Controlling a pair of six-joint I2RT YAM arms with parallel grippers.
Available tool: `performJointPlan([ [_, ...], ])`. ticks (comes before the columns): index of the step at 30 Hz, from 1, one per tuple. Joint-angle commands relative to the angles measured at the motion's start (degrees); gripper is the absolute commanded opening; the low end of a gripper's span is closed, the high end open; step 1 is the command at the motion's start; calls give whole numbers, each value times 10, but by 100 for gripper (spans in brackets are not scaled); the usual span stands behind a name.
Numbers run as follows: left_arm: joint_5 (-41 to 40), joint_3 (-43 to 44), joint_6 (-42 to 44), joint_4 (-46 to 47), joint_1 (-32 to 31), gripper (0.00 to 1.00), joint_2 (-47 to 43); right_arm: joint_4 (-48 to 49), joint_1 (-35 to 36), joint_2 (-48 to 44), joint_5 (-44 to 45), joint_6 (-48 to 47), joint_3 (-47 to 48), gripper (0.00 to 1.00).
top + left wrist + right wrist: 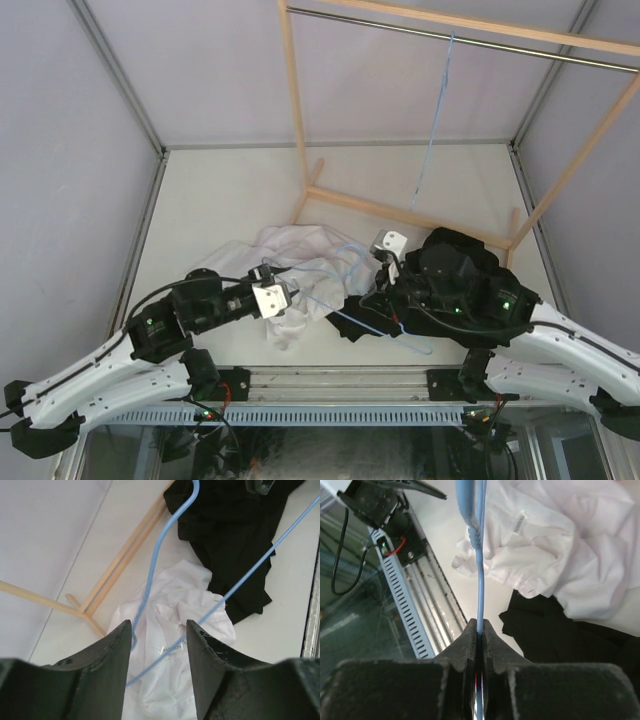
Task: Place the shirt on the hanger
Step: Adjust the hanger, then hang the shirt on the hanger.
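Blue hanger [480, 587], one, tight in right jaws; left jaws apart; one white shirt [172, 605], one black garment [230, 540].

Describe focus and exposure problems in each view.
Top external: soft even light, the shirt near washed out, the black garment a detailless mass. Left wrist: the near fingers dark and soft, the shirt's label crisp. Right wrist: the hanger looks soft-edged, shirt folds glaring white.

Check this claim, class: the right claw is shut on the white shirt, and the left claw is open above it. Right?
No. The right claw is shut on the blue hanger, not the white shirt, as the right wrist view shows. The left claw is open above the white shirt.
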Motion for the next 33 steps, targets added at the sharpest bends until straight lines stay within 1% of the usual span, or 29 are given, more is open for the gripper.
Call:
performJointPlan([
  [1, -57, -2, -60, 53, 3, 57, -10, 53, -6, -56, 83, 12, -12, 0],
  [2, -88, 0, -90, 64, 3, 62, -10, 56, -8, -67, 99, 13, -18, 0],
  [4, -191, 21, -172, 75, 3, 66, -1, 65, -16, -86, 126, 15, -31, 0],
  [5, -240, 33, -213, 63, 3, 67, 5, 71, -23, -95, 132, 17, -39, 0],
  [6, -267, 44, -241, 38, 3, 69, 10, 80, -32, -105, 133, 18, -48, 0],
  [8, -299, 56, -301, 5, 3, 76, 16, 109, -58, -128, 119, 25, -75, 0],
  [11, -322, 62, -391, -41, 3, 79, 20, 139, -100, -155, 98, 55, -110, 0],
  [14, -366, 66, -490, -104, 3, 81, 26, 100, -140, -154, 98, 78, -104, 0],
  [16, -385, 67, -552, -157, 3, 82, 32, 80, -154, -152, 88, 80, -103, 0],
  [19, -391, 52, -662, -211, 3, 87, 30, 78, -156, -150, 75, 80, -108, 0],
  [21, -372, 31, -717, -220, 4, 88, 22, 87, -156, -144, 65, 84, -111, 0],
  [23, -346, 8, -752, -215, 3, 90, 15, 96, -156, -137, 56, 89, -112, 0],
  [26, -315, -22, -788, -198, 3, 96, 3, 108, -156, -126, 39, 95, -112, 0],
  [27, -327, -26, -809, -209, 3, 98, -1, 111, -156, -122, 35, 96, -112, 0],
  [29, -368, -32, -879, -250, 3, 100, -13, 114, -156, -116, 29, 98, -112, 0],
  [33, -411, -55, -943, -282, 3, 100, -49, 118, -156, -110, 22, 100, -115, 0],
])
